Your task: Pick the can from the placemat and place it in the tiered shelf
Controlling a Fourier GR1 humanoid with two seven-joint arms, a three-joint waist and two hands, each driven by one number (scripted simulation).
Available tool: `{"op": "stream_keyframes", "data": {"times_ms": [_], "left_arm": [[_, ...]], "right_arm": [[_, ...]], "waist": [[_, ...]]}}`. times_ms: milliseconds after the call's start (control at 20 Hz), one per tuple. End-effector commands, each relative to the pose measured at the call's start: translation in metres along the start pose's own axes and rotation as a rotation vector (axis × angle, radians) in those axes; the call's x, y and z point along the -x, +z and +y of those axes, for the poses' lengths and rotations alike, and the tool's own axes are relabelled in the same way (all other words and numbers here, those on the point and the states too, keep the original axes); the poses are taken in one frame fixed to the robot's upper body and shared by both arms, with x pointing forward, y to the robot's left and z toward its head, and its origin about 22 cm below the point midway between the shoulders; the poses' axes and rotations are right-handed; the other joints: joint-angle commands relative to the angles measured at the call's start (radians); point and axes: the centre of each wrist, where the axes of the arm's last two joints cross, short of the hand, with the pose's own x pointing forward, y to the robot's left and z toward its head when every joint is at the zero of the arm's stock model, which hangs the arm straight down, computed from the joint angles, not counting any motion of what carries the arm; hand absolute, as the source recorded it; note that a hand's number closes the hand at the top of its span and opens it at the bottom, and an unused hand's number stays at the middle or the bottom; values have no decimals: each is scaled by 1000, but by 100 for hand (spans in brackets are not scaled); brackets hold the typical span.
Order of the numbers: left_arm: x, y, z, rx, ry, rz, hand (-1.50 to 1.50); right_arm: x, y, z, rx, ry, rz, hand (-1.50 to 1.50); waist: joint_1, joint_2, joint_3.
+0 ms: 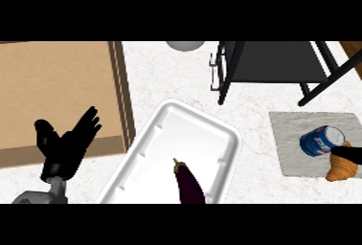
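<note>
A big wooden board lay at the far left of the white worktop. The left hand rested over the board's lower part. It was wide open with its fingers up and it held nothing.

In the middle sat a white tray, turned at a slant. A purple eggplant lay in its lower part, with the stem end pointing up the tray. A round grey thing showed at the top edge.

A strip of worktop ran between the tray and the things on the right. The black tiered shelf stood at the top right.

Below it lay a grey placemat. The blue can lay tipped over on the mat, near its right side. A croissant sat just below the can.

A small black bit of the right hand showed at the right edge, just beside the can. I could not tell if it was open or closed.
</note>
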Motion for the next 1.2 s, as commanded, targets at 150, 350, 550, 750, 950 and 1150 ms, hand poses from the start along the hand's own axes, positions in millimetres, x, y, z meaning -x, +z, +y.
{"op": "stream_keyframes", "data": {"times_ms": [150, 350, 550, 750, 950, 1150], "left_arm": [[21, -2, 15, -41, -2, 86, 0], [26, 1, 14, -46, -7, 94, 0], [17, -14, 14, -59, 12, 82, 0], [14, -3, 18, -53, 10, 85, 0], [20, -3, 7, -69, 31, 95, 0], [22, -5, 11, -66, 13, 92, 0]], "right_arm": [[-19, -13, 30, 32, 37, 230, -150], [-18, -13, 41, 29, 59, 249, -150], [-34, -8, 60, 20, 57, 226, -150], [-24, -15, 87, 31, 76, 262, -150], [-3, -29, 82, 69, 136, 295, -150], [-11, -25, 103, 79, 170, 314, -150]], "waist": [[-4, 15, -13], [-22, 10, -13], [-28, 13, -14], [-22, 10, -12], [-43, 7, -12], [-39, 9, -13]]}}
